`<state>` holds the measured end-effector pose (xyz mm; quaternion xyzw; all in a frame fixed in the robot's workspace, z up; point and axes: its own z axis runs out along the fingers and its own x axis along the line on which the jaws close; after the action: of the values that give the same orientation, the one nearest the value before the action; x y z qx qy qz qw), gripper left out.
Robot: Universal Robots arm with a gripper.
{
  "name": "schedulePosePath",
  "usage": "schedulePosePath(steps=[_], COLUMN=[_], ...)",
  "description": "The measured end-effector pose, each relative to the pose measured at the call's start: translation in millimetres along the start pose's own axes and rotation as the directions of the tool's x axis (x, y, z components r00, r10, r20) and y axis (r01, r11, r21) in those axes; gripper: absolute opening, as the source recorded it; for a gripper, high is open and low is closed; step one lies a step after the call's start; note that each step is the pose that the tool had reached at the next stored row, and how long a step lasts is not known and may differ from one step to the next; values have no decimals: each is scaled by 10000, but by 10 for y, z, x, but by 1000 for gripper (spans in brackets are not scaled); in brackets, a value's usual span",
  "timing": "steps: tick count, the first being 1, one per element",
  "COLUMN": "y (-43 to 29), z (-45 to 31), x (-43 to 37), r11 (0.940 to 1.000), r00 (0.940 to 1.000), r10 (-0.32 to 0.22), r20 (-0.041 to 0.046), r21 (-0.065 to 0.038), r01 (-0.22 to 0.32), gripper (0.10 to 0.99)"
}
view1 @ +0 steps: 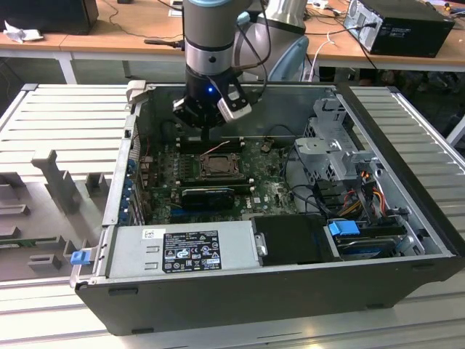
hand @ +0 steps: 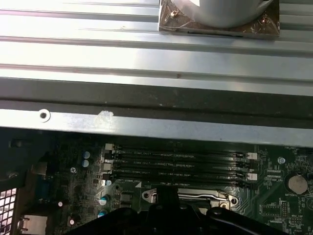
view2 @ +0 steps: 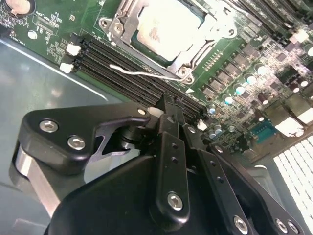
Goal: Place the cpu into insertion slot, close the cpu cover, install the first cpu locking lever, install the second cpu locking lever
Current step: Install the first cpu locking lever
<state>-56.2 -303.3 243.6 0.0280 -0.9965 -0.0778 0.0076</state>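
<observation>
Chip (view2: 168, 29) sits in socket (view2: 193, 56), cover (view2: 215, 30) down over it | lever (view2: 142, 73) lies loose beside memory slots (view2: 127, 61) | gripper (view2: 168, 115) above, fingers pressed together, empty | you hook the lever squarely, press slowly

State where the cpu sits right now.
In the second wrist view the cpu lies in the insertion slot on the green board, beside the black memory slots.
</observation>
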Motion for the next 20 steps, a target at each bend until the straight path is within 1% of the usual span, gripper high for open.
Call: schedulePosePath(steps=[2,4,5,6,7,8,9,10,13,14,18,20], y=[-7,-20,-21,-21,-21,-21,-22,-23,-22,-13,9,13], z=[35,99,103,104,107,109,112,121,152,163,183,196], x=[-27,-72,-75,-75,-76,-76,-77,-79,-119,-151,-230,-250], r11=[10000,10000,10000,10000,10000,10000,10000,10000,10000,10000,10000,10000], r00=[10000,10000,10000,10000,9999,9997,9995,9994,9994,9994,9994,9994], r10=[-1,-1,-2,-11,-25,-41,-51,-58,-55,-60,-78,-77], r20=[0,1,29,83,159,259,320,351,348,348,346,346], r21=[0,-5,-10,-8,-5,0,1,-1,5,4,4,4], r01=[1,1,2,11,25,41,51,58,55,59,78,76], gripper=[106,106,106,106,106,106,106,106,106,106,106,106])
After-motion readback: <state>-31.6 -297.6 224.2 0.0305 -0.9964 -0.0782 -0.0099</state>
